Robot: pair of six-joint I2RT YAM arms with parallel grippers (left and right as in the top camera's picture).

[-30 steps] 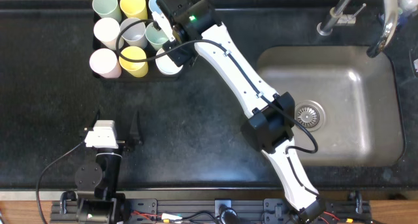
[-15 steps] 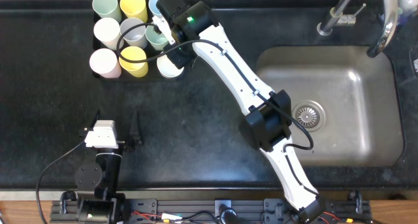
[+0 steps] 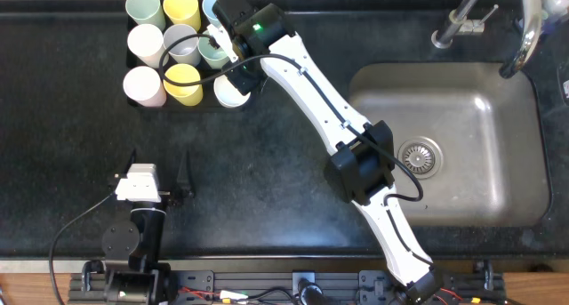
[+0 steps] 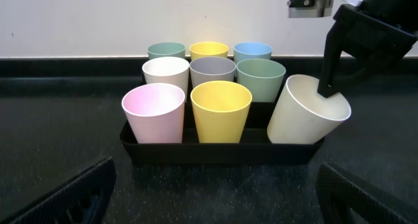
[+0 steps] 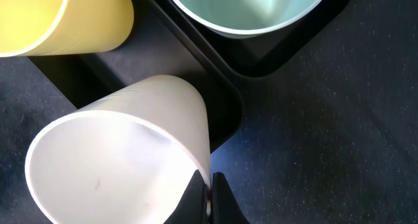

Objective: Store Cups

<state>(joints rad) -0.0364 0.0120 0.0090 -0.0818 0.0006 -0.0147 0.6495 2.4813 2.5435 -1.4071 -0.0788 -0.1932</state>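
A black tray [image 4: 215, 152] at the counter's back left holds several upright cups in pink, yellow, white, grey, green and blue. A white cup [image 4: 307, 113] leans tilted in the tray's front right corner, its mouth turned away from the other cups. My right gripper [image 4: 330, 87] is shut on that cup's rim [image 5: 124, 159], one finger inside and one outside. From above, the right gripper [image 3: 233, 63] is over the white cup [image 3: 231, 90]. My left gripper [image 3: 160, 167] is held open above the counter, well in front of the tray, holding nothing.
A steel sink [image 3: 444, 145] with a tap [image 3: 458, 20] fills the right side. The green cup [image 5: 248, 8] and a yellow cup [image 5: 59, 21] stand right beside the held cup. The right arm [image 3: 311, 92] spans the counter diagonally.
The right arm has dipped slightly with the white cup still pinched. The left arm has not moved.
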